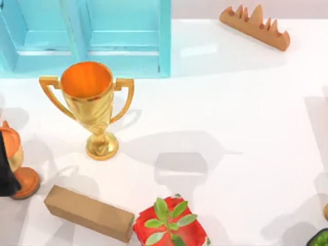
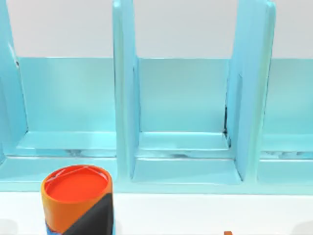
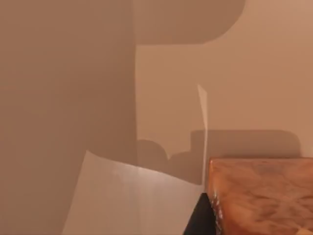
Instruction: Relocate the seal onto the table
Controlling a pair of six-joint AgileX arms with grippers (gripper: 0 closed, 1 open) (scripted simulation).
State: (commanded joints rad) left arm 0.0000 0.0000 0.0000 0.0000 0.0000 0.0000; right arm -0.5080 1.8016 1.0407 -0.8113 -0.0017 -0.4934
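Observation:
A tan-orange marbled block [image 3: 261, 196], squarish like the seal's body, sits very close in the right wrist view. Its lower part is out of frame, and a dark part of my right gripper [image 3: 199, 220] lies against its side. A small tan bit [image 1: 326, 210] shows at the right edge of the table [image 1: 256, 128] in the top view; I cannot tell whether it is the same block. A dark part of my left arm [image 1: 5, 174] shows at the table's left edge.
The light blue cabinet [image 1: 92, 36] stands at the back left, with a gold trophy [image 1: 92, 102] before it. A long tan box [image 1: 87, 212] and a red pot with a plant [image 1: 171, 225] sit at the front. An orange can [image 2: 76, 196] faces the cabinet [image 2: 186, 112].

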